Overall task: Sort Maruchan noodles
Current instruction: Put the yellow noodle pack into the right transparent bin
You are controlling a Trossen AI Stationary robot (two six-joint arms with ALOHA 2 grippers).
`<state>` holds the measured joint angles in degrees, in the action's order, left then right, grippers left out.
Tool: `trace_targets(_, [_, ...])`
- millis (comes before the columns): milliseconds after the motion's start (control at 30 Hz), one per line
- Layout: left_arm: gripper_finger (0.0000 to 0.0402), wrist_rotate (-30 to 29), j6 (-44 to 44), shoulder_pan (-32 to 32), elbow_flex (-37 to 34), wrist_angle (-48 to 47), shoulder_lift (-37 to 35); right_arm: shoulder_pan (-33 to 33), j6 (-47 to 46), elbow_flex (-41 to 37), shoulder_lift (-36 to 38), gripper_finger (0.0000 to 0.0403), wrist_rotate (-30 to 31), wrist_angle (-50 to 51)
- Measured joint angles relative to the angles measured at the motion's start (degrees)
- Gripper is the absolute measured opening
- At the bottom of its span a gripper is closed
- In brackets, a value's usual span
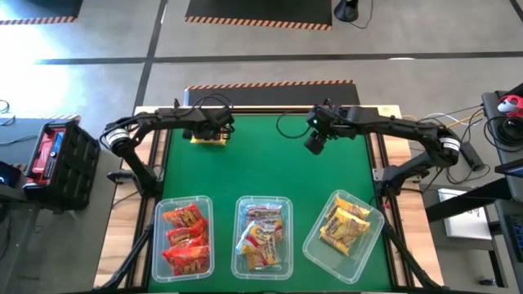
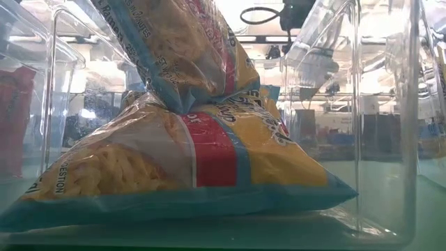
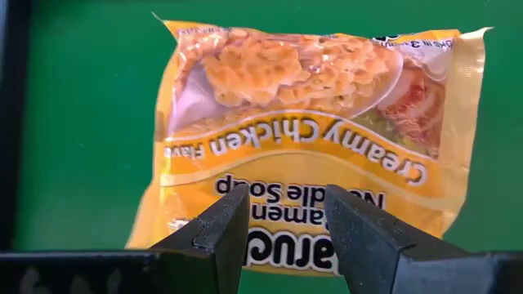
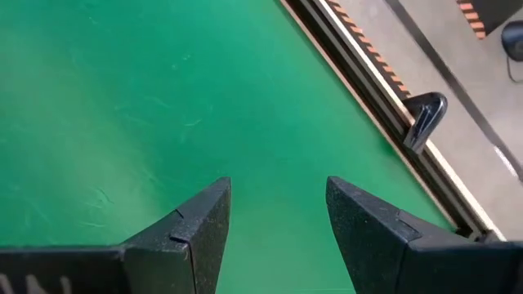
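1. Left gripper (image 3: 284, 216) sits over the last loose noodle packet (image 3: 315, 135), a yellow Creamy Chicken one on the green mat (image 1: 270, 159) at the far left; fingers apart and straddling the packet's near edge, not visibly pinching the wrapper, so I can't tell if it has a hold
2. Right gripper (image 4: 278, 208) hangs over bare mat at far centre-right, fingers spread, holding nothing
3. Other packets are already in three clear tubs along the near edge: red/orange in the left tub (image 1: 157, 245), yellow-pink in the middle tub (image 1: 240, 245), yellow in the right tub (image 1: 372, 237), which sits skewed
4. Risk: the fingers catch only the crinkly edge seam; the slick film could slip out on the lift, or the packet swing and drop short
5. Risk: the matching yellow tub is diagonally opposite, on the near right, a long carry for the left arm; it may cross the right arm's space, so a clash or a handoff fumble is possible
6. Risk: the right tub is rotated, so the packet could land on the rim and slide off onto the mat
7. Risk: pressing down too hard just pins the flat packet to the mat instead of getting under it
8. Packet orientation: lies flat, print side up; in the high view its long axis seems to run left-right, though it is small there; in the left wrist view the lettering reads upside down, with the brand-name end under the fingers
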<state>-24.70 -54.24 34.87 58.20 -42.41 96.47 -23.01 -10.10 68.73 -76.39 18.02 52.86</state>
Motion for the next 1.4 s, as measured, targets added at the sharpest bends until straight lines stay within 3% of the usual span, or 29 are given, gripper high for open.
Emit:
trace_targets(133, [0.0146,0.99,-2.68,0.00,-0.72,1.90,0.00,-0.91,4.00,-0.04,-0.23,0.0192,-0.01,0.07])
trace_targets(400, [0.0146,8.72,-5.04,-2.01,-0.73,7.29,-0.02,-3.38,11.89,-0.07,0.90,0.0192,-0.12,0.50])
trace_targets(800, [0.0146,22.83,-4.94,-11.79,-0.75,22.51,-0.02,-7.27,18.91,-0.11,2.85,0.0192,-0.24,0.42])
trace_targets(967, [0.0146,18.20,-5.17,-13.71,-0.75,24.19,-0.51,-7.82,20.52,-0.11,2.85,0.0192,-0.44,0.42])
trace_targets(1200, [0.0146,3.80,-5.05,-12.74,-0.75,22.82,-0.54,-7.80,21.42,-0.11,2.85,0.0192,-0.61,0.37])
trace_targets(1400, [0.0146,2.11,-5.38,-12.22,-0.75,15.93,1.66,-7.80,21.19,-0.13,2.85,0.0192,-0.97,0.39])
